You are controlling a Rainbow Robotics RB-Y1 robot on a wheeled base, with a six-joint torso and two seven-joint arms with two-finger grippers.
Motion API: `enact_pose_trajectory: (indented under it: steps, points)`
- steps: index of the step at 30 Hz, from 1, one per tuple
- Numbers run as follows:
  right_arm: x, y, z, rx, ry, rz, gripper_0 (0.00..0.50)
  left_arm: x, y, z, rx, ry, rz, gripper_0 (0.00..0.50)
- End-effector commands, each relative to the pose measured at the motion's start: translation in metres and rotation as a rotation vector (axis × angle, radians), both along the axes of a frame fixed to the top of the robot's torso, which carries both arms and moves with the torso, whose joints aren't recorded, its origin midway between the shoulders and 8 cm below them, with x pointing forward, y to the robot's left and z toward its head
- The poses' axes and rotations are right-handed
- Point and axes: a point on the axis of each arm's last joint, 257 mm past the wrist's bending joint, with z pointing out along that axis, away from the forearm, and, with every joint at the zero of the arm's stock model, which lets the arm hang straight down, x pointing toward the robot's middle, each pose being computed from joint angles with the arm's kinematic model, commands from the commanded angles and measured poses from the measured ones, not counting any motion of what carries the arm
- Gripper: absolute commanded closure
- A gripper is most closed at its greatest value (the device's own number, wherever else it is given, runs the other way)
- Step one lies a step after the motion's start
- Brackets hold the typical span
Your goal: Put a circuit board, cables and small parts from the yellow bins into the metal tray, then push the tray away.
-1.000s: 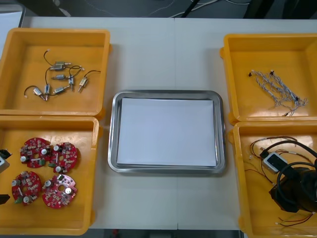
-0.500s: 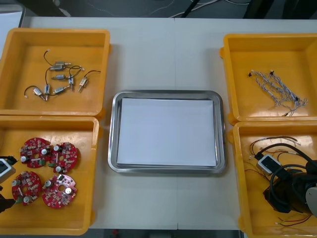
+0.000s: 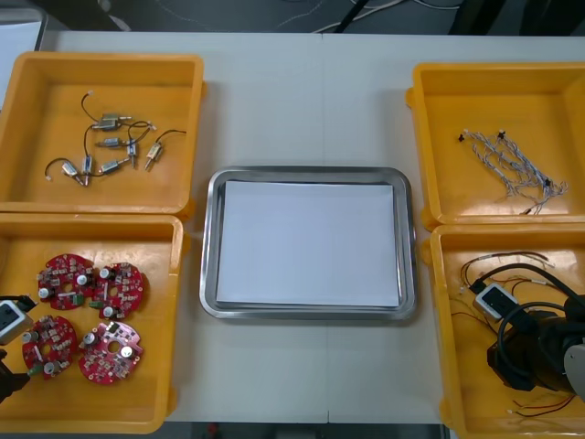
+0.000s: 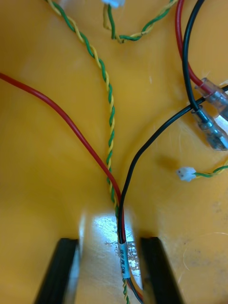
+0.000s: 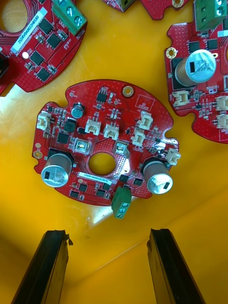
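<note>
Front view layout: metal tray [image 3: 207, 247] mid-table between the yellow bins [image 3: 195, 137], white sheet [image 3: 309, 242] inside, nothing loaded yet.
Left gripper [image 5: 107, 233]: down in the near left bin [image 3: 155, 384], fingers wide apart, tips just short of one round red circuit board [image 5: 107, 147]; spread that way, by the look of it, to take the board by its edges.
Other boards: three more lying flat in the same bin, close beside the chosen one but not touching it.
Right gripper [image 4: 108, 243]: low in the near right bin [image 3: 457, 366], fingers apart on either side of a cable bundle [image 4: 118, 223], not pinching it; set astride, probably so that closing catches all the strands at once.
Cable bundle: red, black and green-yellow twisted strands gathered at a white label [image 4: 123, 268] between the fingers, fanning out beyond them.
Far bins: small metal parts [image 3: 110, 146] on the left, pale twisted cables [image 3: 512, 165] on the right, both well apart from either gripper.
Risk: loose strands snagging on the lift; board slipping if gripped off-centre.
Stage: first picks only, tray push far off.
</note>
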Motion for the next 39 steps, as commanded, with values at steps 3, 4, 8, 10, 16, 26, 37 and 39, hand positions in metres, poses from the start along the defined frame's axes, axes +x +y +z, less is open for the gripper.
enact_pose_trajectory:
  steps: [3, 4, 8, 10, 16, 26, 37, 39]
  points:
    - [-0.008, 0.003, -0.02, -0.001, 0.039, 0.032, 0.5, -0.001, 0.008, -0.004, 0.087, 0.015, -0.131, 0.0]
    - [-0.007, 0.003, -0.019, -0.003, 0.038, 0.033, 0.5, 0.001, 0.008, -0.005, 0.089, 0.013, -0.131, 0.0]
    - [-0.005, 0.002, -0.018, -0.004, 0.033, 0.031, 0.5, 0.004, 0.008, -0.006, 0.09, 0.009, -0.13, 0.0]
    - [-0.002, 0.001, -0.015, -0.006, 0.025, 0.033, 0.5, 0.003, 0.008, -0.007, 0.09, 0.011, -0.133, 0.0]
    - [0.009, -0.005, -0.002, -0.019, -0.004, 0.04, 0.5, 0.007, 0.008, -0.009, 0.095, 0.009, -0.132, 0.0]
    - [0.005, -0.007, 0.037, -0.019, -0.007, 0.036, 0.5, 0.014, 0.007, -0.007, 0.1, -0.003, -0.126, 0.0]
    - [-0.007, -0.004, 0.074, 0.041, -0.007, 0.037, 0.5, 0.018, 0.004, -0.013, 0.105, -0.005, -0.129, 0.0]
    - [-0.006, -0.005, 0.083, 0.047, -0.021, 0.039, 0.5, 0.018, 0.004, -0.014, 0.105, -0.006, -0.126, 0.0]
